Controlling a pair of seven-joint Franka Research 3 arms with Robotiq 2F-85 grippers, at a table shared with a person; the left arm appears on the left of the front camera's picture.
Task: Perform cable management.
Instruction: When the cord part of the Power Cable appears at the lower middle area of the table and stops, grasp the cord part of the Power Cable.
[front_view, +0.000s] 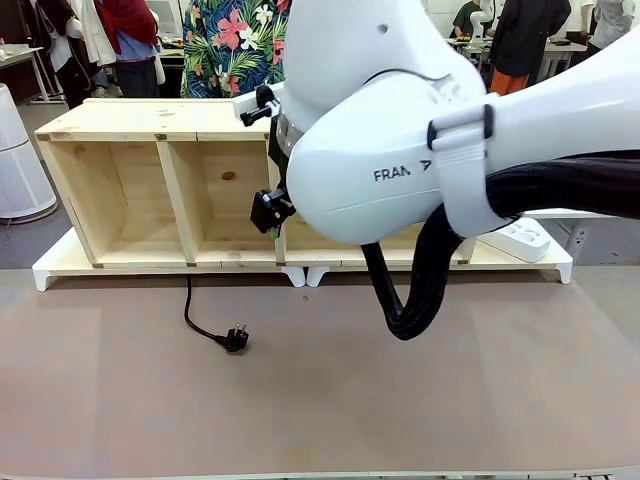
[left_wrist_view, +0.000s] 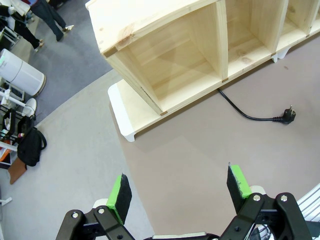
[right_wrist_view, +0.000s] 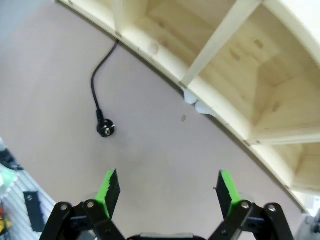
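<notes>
Black and thin, the cable (front_view: 187, 305) lies flat on the surface (front_view: 400, 400), so a grasp may skid off it, and a tug could snag it under the shelf (front_view: 130, 120). Left pincer (left_wrist_view: 179, 189) and right pincer (right_wrist_view: 167, 189) both hang released above. It runs from the shelf toward the robot, then hooks to its right, plug (front_view: 236, 339) pointing there.
</notes>
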